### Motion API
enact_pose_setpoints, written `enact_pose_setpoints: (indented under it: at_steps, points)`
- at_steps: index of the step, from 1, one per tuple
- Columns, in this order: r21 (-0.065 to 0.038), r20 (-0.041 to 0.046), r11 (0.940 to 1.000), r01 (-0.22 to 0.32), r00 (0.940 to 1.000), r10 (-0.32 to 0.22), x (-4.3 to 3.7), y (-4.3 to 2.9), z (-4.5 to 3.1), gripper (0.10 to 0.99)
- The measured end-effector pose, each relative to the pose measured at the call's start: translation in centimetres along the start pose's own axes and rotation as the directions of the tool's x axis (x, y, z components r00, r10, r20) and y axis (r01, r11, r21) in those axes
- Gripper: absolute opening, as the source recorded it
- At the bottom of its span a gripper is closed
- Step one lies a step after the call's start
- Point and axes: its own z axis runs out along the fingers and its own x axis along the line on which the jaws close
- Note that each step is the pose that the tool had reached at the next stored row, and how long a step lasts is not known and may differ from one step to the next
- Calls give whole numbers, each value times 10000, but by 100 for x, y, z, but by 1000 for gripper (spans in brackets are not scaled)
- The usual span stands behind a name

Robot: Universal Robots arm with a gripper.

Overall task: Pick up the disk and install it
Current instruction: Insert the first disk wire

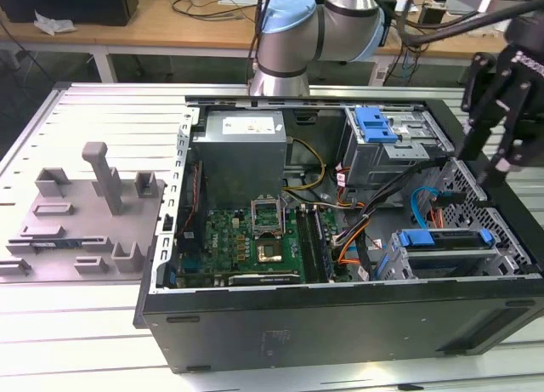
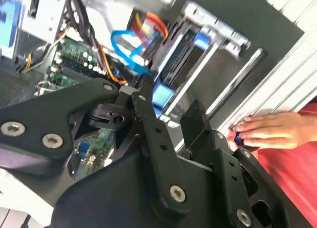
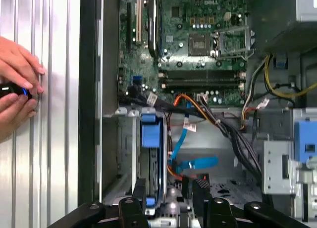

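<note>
Disk, flat silver-metal drive in blue plastic frame (image 1: 444, 238), is seen seated in the grey metal drive cage (image 1: 389, 263). Black claw (image 3: 168, 184) is held above, fingers apart, empty. Flat blue cable (image 3: 195, 164) is best avoided; flush seating should be confirmed.

readable text: none | power supply label (image 1: 245, 125): print too small | motherboard (image 1: 248, 239): markings illegible
</note>
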Motion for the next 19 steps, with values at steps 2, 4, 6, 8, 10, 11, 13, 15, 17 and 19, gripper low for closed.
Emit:
enact_pose_setpoints:
  at_steps: [2,4,6,8,10,11,13,15,17,19]
  points:
    - [-49,0,10000,41,10000,-41,0,-134,-4,502]
    - [-83,-186,10000,41,9998,-43,-15,-171,-2,502]
    - [-31,-506,10000,21,9987,-23,-73,-170,-6,502]
    - [260,-689,9997,-11,9976,29,-122,-171,-10,502]
    - [523,-699,9986,-52,9975,88,-153,-170,-13,502]
    - [610,-692,9981,-132,9974,174,-161,-171,-13,502]
    - [622,-687,9975,-323,9970,366,-161,-171,-12,502]
    - [607,-677,9965,-578,9958,619,-163,-170,-3,502]
    - [582,-668,9945,-875,9936,913,-171,-165,43,502]
    - [579,-670,9942,-909,9932,947,-207,-125,87,502]
